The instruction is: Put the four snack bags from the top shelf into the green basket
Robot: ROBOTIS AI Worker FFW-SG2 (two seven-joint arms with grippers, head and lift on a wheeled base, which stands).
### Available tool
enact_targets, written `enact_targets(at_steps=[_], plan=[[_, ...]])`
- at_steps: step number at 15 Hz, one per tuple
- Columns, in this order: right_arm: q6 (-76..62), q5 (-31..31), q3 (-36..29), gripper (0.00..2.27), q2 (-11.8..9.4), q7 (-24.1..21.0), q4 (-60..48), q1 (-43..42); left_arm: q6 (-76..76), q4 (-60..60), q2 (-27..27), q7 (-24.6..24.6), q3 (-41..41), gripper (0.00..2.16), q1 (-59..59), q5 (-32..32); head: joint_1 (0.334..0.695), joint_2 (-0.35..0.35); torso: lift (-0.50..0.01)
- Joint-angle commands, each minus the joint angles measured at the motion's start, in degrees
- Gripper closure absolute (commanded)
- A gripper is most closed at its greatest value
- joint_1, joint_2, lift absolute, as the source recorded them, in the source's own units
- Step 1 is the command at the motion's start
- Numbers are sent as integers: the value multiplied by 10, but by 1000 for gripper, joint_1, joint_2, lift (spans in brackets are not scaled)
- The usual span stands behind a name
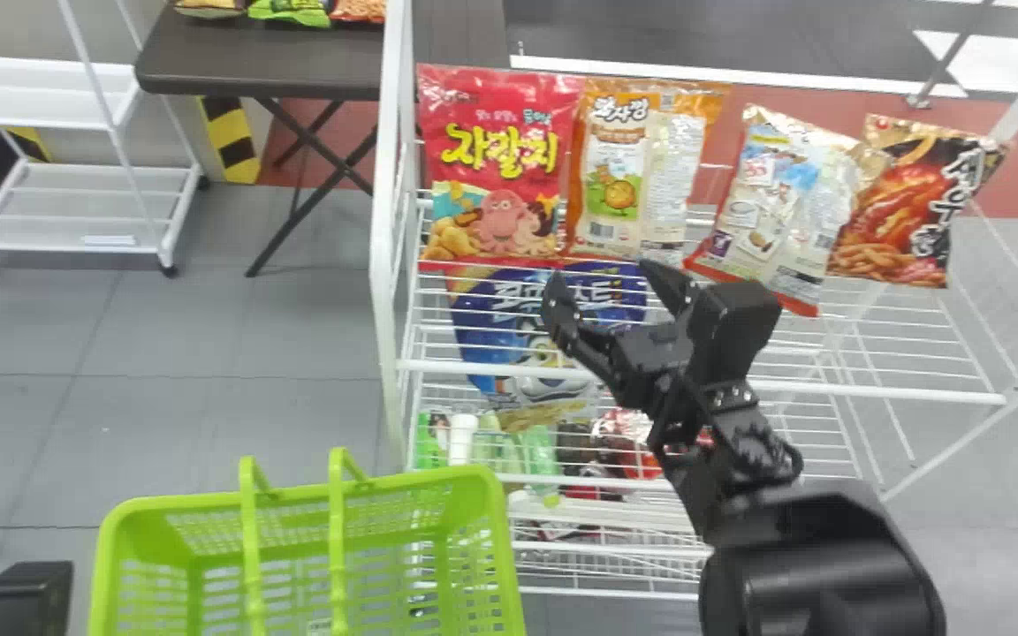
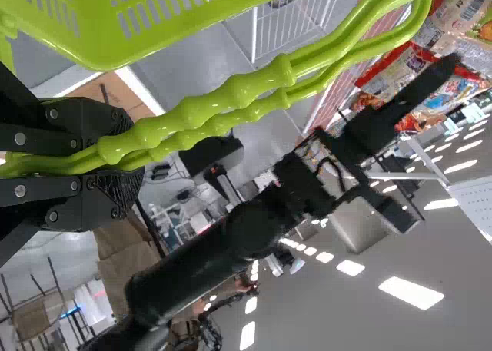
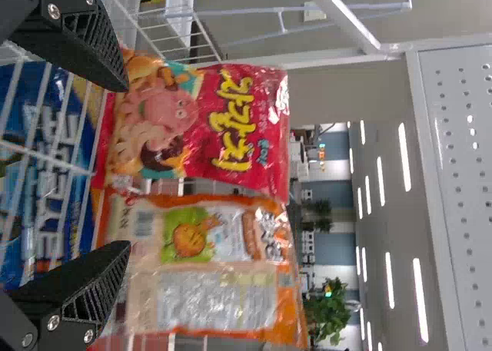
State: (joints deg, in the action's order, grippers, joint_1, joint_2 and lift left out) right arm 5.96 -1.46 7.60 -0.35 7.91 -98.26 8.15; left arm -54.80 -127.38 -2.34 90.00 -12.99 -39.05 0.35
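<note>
Four snack bags (image 1: 500,168) in a row, top shelf (image 1: 871,391).
Glossy red, orange, pale, black; green basket (image 1: 182,502) handles (image 1: 337,548) clenched in left gripper (image 2: 123,163); right gripper (image 1: 602,276) released.

At your seven o'clock, the green basket (image 1: 191,503) is smooth, glossy plastic; at one, snack bags (image 1: 619,168) gleam like crinkled film on a shelf (image 1: 438,366) of, probably, coated metal wire.

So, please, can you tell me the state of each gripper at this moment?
Left gripper: closed on the green basket's handles.
Right gripper: open, holding nothing.
</note>
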Motion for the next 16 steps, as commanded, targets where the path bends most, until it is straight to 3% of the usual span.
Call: enact_targets(at_steps=[1, 7, 10, 12, 13, 15, 16], plan=[[-13, -7, 21, 97, 4, -1, 78, -74, 0, 4, -2, 6, 0, 2145, 3, 0, 695, -28, 0], [-122, -70, 41, 90, 4, 14, 319, -239, -2, 13, -14, 6, 4, 2145, 11, 0, 695, 21, 0], [-111, -93, 41, 275, 4, 44, 390, -280, -2, 21, -24, 6, 7, 2145, 20, 3, 695, 30, 0], [-100, -100, 38, 687, 4, 64, 411, -295, -2, 27, -29, 6, 11, 2145, 27, 4, 695, 31, 0], [-88, -102, 37, 1042, 4, 77, 422, -305, -2, 28, -30, 6, 11, 2145, 28, 4, 695, 33, 0], [-64, -102, 35, 1997, 4, 79, 428, -314, -2, 28, -32, 6, 12, 2145, 28, 5, 695, 37, 0], [-48, -101, 30, 2256, 4, 79, 428, -316, -2, 28, -34, 6, 12, 2145, 28, 6, 695, 38, 0]])
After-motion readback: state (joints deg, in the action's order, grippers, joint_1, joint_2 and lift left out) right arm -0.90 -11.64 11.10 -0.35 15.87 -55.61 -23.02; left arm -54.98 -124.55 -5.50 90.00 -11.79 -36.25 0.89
